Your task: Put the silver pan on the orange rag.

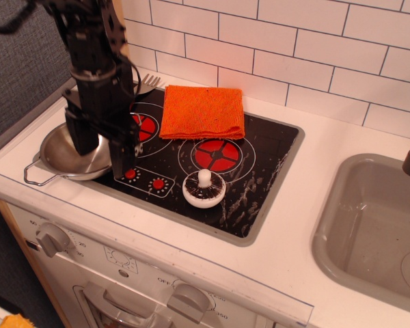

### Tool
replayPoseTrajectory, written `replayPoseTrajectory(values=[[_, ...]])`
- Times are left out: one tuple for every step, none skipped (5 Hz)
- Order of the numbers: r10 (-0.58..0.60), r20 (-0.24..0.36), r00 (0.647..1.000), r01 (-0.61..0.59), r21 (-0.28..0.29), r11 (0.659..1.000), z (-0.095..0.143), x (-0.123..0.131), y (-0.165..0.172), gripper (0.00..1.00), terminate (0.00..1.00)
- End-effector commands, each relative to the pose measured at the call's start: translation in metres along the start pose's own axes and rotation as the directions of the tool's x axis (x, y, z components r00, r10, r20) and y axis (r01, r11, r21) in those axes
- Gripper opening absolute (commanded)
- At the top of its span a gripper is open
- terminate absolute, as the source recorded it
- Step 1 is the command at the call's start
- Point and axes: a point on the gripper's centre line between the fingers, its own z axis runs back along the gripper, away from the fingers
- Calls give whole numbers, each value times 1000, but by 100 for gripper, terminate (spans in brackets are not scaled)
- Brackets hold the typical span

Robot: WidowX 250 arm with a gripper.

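The silver pan (63, 156) sits at the front left corner of the black stovetop (260, 171), with a wire loop handle sticking out toward the counter's front edge. The orange rag (203, 111) lies flat on the back middle of the stovetop, apart from the pan. My gripper (102, 147) is low over the pan's right side and open. One finger (82, 133) is inside the pan and the other (123, 156) is outside its right rim, over the stove. The arm hides much of the pan and the left burner.
A small white round knobbed piece (203, 188) stands on the stovetop's front middle. The tines of a fork (149, 83) show behind the arm at the back left. A grey sink (372, 225) is at the right. A tiled wall runs along the back.
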Motion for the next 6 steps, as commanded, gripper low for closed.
replayPoseTrajectory(values=[[-5, -14, 1000, 6, 40, 999, -12, 10, 0, 100, 0], [-9, -17, 1000, 10, 44, 999, -12, 12, -2, 0, 0], [-13, -11, 1000, 13, 44, 999, -8, 12, -3, 0, 0], [-19, 8, 1000, 19, 57, 998, 5, 12, -5, 0, 0], [-23, 31, 999, 18, 161, 987, 42, 13, -14, 0, 0], [-60, 108, 992, 38, 195, 980, 73, 40, -36, 0, 0]])
